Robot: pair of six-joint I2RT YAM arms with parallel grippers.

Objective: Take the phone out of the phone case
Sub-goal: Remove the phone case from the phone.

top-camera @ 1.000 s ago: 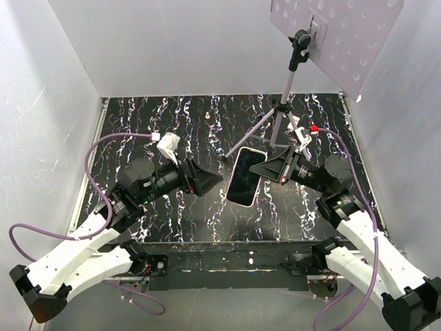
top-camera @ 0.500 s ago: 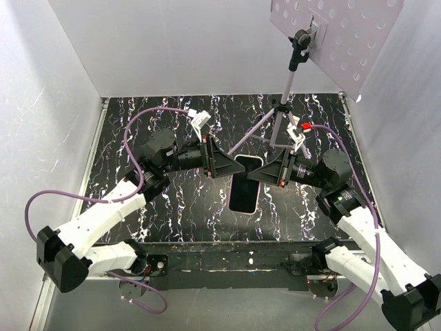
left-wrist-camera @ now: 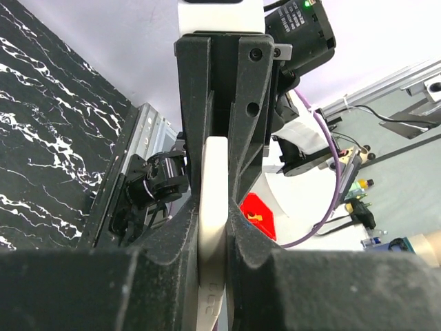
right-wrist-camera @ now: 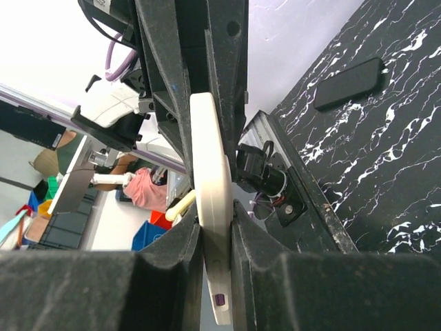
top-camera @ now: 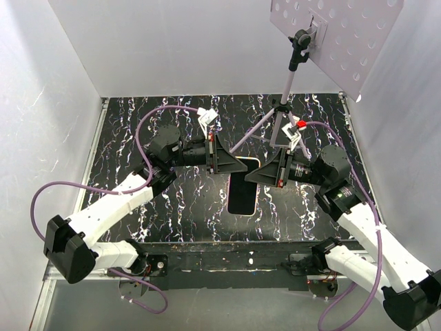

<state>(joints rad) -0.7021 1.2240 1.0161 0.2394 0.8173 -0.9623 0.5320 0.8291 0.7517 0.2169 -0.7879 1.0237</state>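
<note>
The phone (top-camera: 242,196), black screen up in a cream phone case (left-wrist-camera: 213,200), hangs above the mat between both arms. My left gripper (top-camera: 231,165) comes in from the left, and its jaws are shut on the case's far left edge. My right gripper (top-camera: 252,175) is shut on the opposite edge. In the left wrist view the case edge is pinched between my left gripper (left-wrist-camera: 213,238) pads. The right wrist view shows the phone case (right-wrist-camera: 210,172) clamped edge-on in my right gripper (right-wrist-camera: 217,238).
A tripod (top-camera: 279,127) carrying a perforated board (top-camera: 337,31) stands at the back right of the black marbled mat (top-camera: 138,131). A flat black bar (right-wrist-camera: 346,84) lies on the mat. White walls close the left, back and right sides.
My left arm has swung in from the left, and its gripper has gone from open to shut on the case's left edge. The right gripper has kept its hold and turned the phone squarer.
</note>
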